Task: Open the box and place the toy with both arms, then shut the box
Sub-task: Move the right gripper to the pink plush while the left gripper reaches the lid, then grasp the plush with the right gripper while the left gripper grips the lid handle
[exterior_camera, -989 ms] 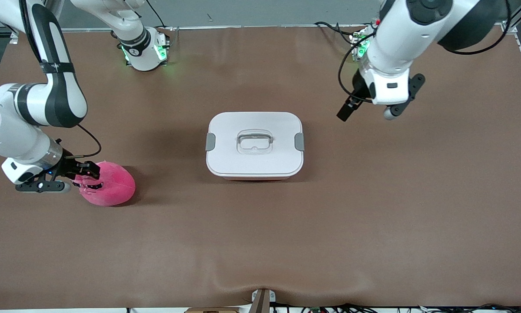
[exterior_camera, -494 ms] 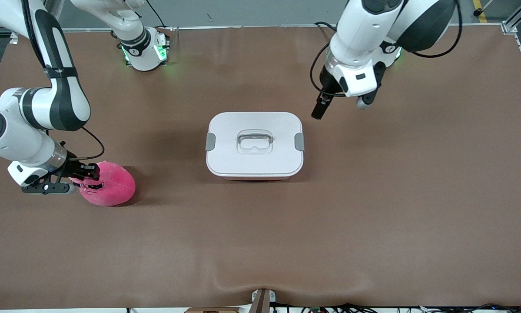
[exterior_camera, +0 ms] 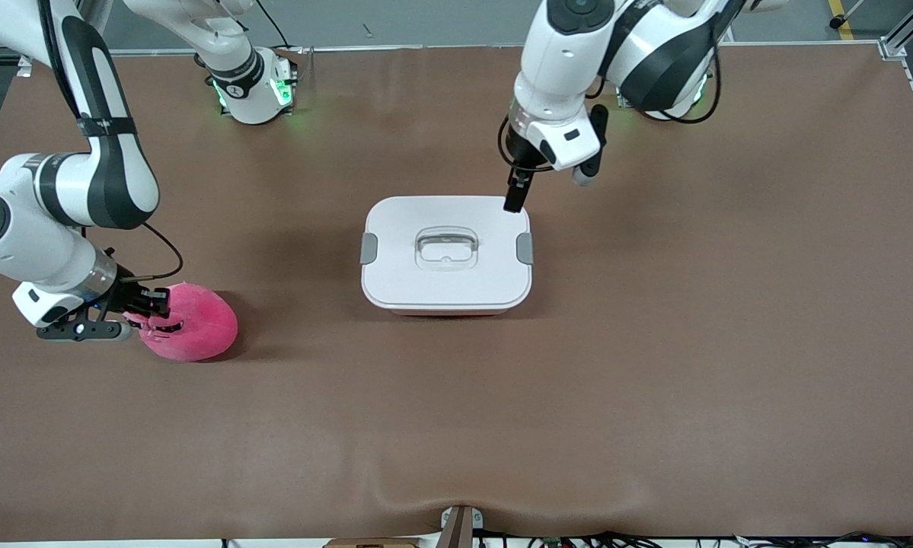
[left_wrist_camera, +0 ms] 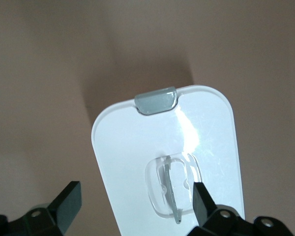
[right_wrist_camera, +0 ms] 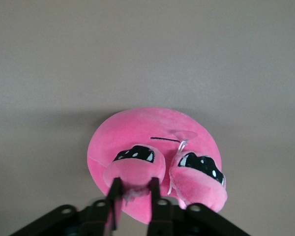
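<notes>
a: toward the right arm's end of the table, the toy (exterior_camera: pixel 191 332) sits on the brown table (exterior_camera: pixel 654 365), well apart from the box (exterior_camera: pixel 446 255) and a little nearer the front camera than it.

b: and the right gripper (exterior_camera: pixel 150 310)?

a: down at the toy. in the right wrist view its two black fingers (right_wrist_camera: pixel 114 197) are pinched in close on a pink lobe of the plush (right_wrist_camera: pixel 152 162), the one with a black eye patch on it. so it is clamped on the toy, which rests on the table.

b: where is the box?

a: mid-table, lid (exterior_camera: pixel 446 247) on, sitting flat. a grey latch (exterior_camera: pixel 525 248) shows at each short end, and the clear recessed handle (exterior_camera: pixel 445 248) is in the centre of the lid.

b: left gripper (exterior_camera: pixel 514 199)?

a: over the corner of the box toward the left arm's end of the table, pointing down. from the front i cannot tell whether its tip touches the lid. in the left wrist view its fingers (left_wrist_camera: pixel 66 205) stand spread wide with nothing between them; the lid (left_wrist_camera: pixel 167 162) lies below, one grey latch (left_wrist_camera: pixel 156 100) in sight, and one finger overlaps the clear handle (left_wrist_camera: pixel 172 189) in that view.

b: anything else on the table?

a: the two green-lit arm bases (exterior_camera: pixel 254 91) along the edge farthest from the front camera.
</notes>
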Tool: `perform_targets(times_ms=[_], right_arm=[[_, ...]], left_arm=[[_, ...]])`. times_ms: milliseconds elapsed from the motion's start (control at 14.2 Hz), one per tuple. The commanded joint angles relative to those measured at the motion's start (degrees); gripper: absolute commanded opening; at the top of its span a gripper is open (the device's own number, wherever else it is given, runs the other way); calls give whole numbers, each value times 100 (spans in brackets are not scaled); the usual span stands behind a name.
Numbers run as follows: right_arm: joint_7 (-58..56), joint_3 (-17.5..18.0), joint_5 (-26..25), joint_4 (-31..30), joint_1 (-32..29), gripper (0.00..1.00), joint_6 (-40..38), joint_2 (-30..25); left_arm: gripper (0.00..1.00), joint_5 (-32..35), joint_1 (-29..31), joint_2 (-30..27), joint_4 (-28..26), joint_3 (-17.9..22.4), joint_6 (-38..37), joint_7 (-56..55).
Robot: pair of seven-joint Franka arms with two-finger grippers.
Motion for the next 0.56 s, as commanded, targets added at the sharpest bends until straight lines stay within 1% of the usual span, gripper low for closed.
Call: perform_targets(times_ms=[0,141,424,494], right_arm=[[-111,35,-60,54,-60,0,-10,-12],[-260,35,-52,72,-77,0,-1,-12],[-278,26,-60,142,-77,0,-71,-29],[-391,26,-60,168,-77,0,-80,-38]], left_arm=[[100,632,-363,428,295,-16,157,-1236],[100,1081,-662,815,559,-16,157,-1906],[100,2092,-1198,1492,885,11,157,-2802],[98,2312,-1252,1590,903,20,157,-3005]])
